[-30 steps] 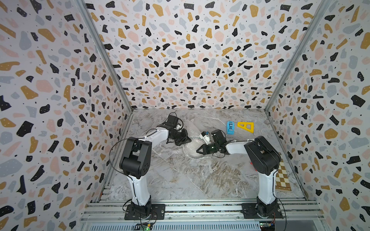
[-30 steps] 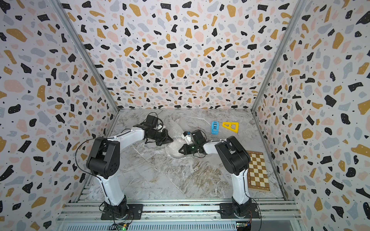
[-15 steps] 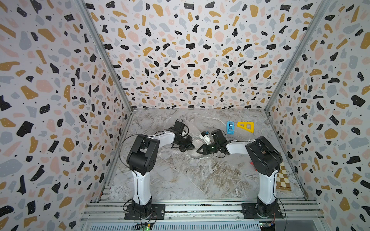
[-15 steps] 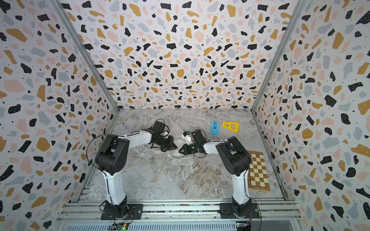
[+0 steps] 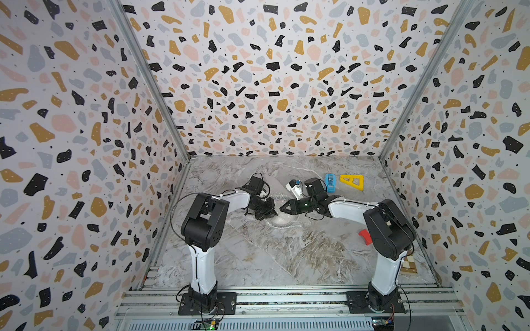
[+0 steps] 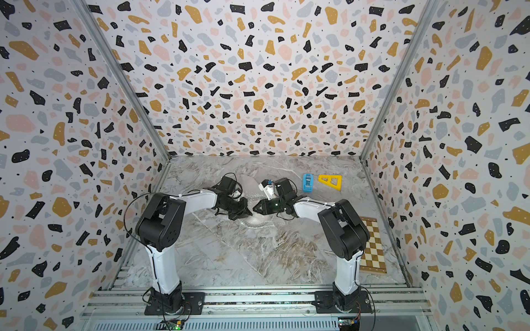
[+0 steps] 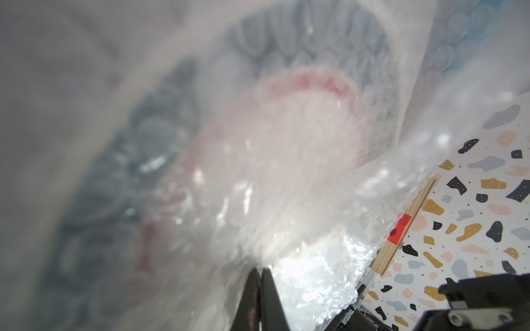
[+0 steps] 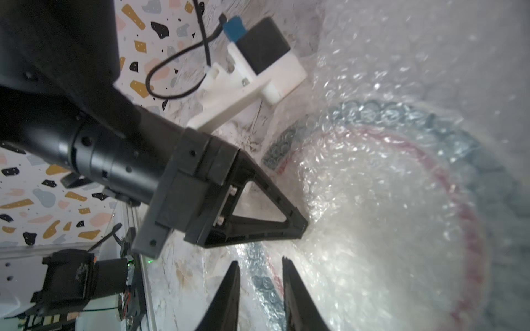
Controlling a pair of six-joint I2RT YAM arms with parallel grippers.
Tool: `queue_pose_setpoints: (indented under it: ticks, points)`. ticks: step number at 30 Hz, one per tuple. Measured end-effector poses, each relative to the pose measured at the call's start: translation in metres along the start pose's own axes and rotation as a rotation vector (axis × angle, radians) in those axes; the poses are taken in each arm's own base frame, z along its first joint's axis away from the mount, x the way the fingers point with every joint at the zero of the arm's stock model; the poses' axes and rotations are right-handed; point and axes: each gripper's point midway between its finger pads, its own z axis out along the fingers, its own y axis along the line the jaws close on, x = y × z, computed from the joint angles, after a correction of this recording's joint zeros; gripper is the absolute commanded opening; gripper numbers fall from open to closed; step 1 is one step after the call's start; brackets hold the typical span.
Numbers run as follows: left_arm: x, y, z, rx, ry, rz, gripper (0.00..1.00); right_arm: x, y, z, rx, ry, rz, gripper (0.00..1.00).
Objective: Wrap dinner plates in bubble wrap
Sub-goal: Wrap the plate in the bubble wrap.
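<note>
The dinner plate (image 8: 387, 215) lies mid-table under the bubble wrap (image 8: 401, 43), a pale disc with a dark rim band showing through; in both top views it is a faint disc (image 5: 282, 220) (image 6: 258, 222). My left gripper (image 7: 261, 269) is shut, its tips pinching bunched wrap over the plate; the right wrist view shows it (image 8: 302, 227) touching the wrap near the plate's edge. My right gripper (image 8: 261, 260) is open, its fingers astride the wrapped rim and holding nothing. Both grippers (image 5: 271, 210) (image 5: 284, 207) meet tip to tip above the plate.
A blue tape dispenser (image 5: 330, 182) and a yellow triangle (image 5: 352, 181) lie at the back right. A red block (image 5: 364, 236) sits by the right arm, and a checkered board (image 6: 372, 246) lies along the right wall. The wrap sheet (image 5: 286, 249) spreads toward the back.
My left arm has moved only a little, holding the wrap over the plate. The right gripper's jaws have opened from shut.
</note>
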Motion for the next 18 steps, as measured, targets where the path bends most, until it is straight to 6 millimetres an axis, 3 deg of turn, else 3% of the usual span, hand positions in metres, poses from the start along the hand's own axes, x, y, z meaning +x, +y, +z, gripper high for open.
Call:
queue_pose_setpoints:
  ticks: [3,9,18]
  points:
    - [0.0,0.0,0.0,-0.001,-0.001,0.0,0.02,0.0,-0.011,0.012,0.019,0.001,0.027,0.21]
    - [0.0,0.0,0.0,0.002,0.0,-0.001,0.03,0.032,-0.029,0.036,0.055,0.083,0.089,0.2]
    - [-0.009,0.004,-0.013,0.047,0.007,-0.084,0.08,0.038,-0.034,0.04,0.113,0.085,0.074,0.18]
